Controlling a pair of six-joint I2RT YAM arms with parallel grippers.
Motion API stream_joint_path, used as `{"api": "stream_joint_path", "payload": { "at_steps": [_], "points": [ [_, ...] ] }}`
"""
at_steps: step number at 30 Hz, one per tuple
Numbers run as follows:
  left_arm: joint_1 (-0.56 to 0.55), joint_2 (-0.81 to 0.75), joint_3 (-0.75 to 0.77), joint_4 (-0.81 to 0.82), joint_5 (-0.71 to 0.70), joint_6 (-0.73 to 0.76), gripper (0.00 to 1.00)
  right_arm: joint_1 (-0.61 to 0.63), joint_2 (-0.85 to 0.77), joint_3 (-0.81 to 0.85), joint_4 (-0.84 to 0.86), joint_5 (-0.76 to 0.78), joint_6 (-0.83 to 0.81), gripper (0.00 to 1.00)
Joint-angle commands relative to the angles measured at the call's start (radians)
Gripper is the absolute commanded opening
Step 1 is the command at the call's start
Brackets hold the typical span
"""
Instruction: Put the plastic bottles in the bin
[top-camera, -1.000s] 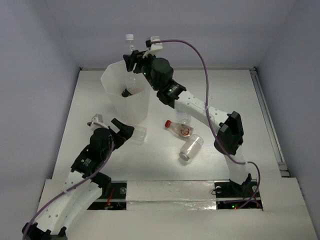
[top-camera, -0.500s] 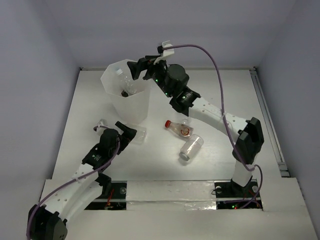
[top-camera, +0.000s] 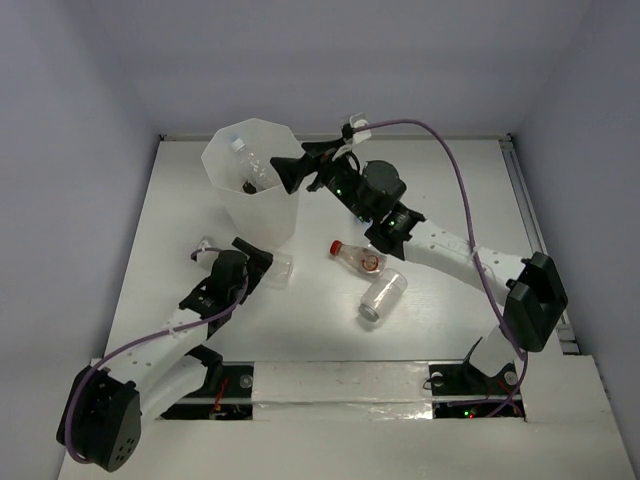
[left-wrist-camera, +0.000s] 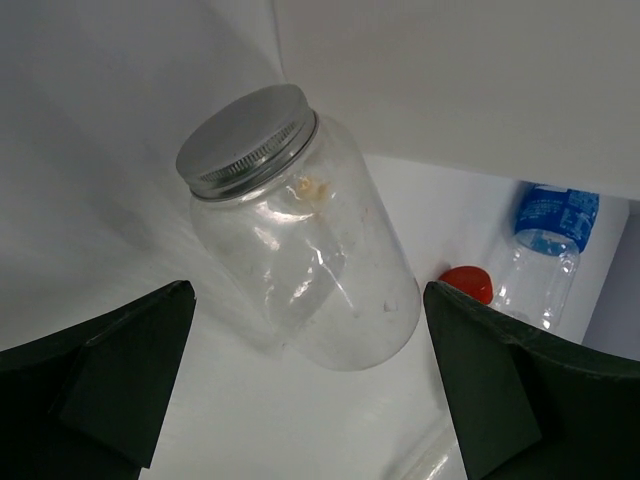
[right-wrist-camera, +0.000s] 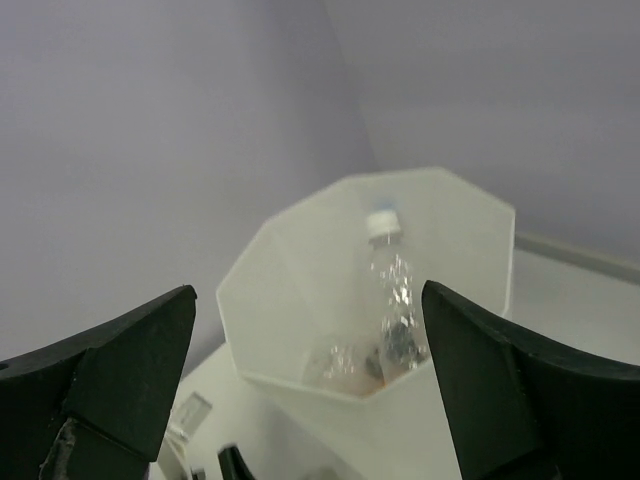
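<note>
- The translucent white bin (top-camera: 262, 215), many-sided at the rim, stands upright at the table's far left, with a white-capped bottle (right-wrist-camera: 391, 275) leaning inside.
- A red-capped bottle (top-camera: 358, 256) and a clear bottle (top-camera: 383, 295) lie mid-table.
- A silver-lidded jar (left-wrist-camera: 300, 250) lies just beside the bin's base.

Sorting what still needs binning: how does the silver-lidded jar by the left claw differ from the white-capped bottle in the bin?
The jar is squat with a wide silver screw lid; the bottle is slim with a small white cap. The jar lies on the table outside the bin, ahead of the open left claw; the bottle leans upright inside it. Both are clear.
</note>
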Motion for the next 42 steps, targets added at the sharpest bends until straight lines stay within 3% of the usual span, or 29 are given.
{"api": "stream_joint_path", "payload": {
  "at_steps": [1, 7, 19, 24, 26, 34, 38, 42],
  "points": [
    [0.002, -0.003, -0.025, 0.1, -0.048, -0.03, 0.99, 0.016, -0.037, -0.071, 0.088, -0.05, 0.053, 1.0],
    [0.002, -0.008, -0.04, 0.148, -0.068, -0.032, 0.99, 0.064, -0.035, -0.211, 0.169, -0.05, 0.097, 1.0],
    [0.002, 0.207, 0.0, 0.223, -0.102, -0.037, 0.99, 0.093, -0.184, -0.381, 0.203, -0.06, 0.132, 0.99],
    [0.002, 0.247, 0.001, 0.232, -0.138, -0.034, 0.99, 0.102, -0.27, -0.496, 0.169, -0.048, 0.2, 0.87],
    [0.002, 0.241, -0.003, 0.231, -0.158, -0.037, 0.99, 0.111, -0.302, -0.529, 0.149, -0.045, 0.211, 0.86],
    [0.002, 0.27, 0.015, 0.24, -0.198, -0.034, 0.75, 0.111, -0.437, -0.647, 0.018, 0.01, 0.272, 0.86],
    [0.002, 0.261, 0.004, 0.254, -0.191, -0.012, 0.59, 0.111, -0.523, -0.716, -0.169, 0.084, 0.319, 0.86],
    [0.002, 0.193, -0.042, 0.265, -0.18, 0.011, 0.5, 0.111, -0.589, -0.771, -0.353, 0.212, 0.361, 0.86]
  ]
}}
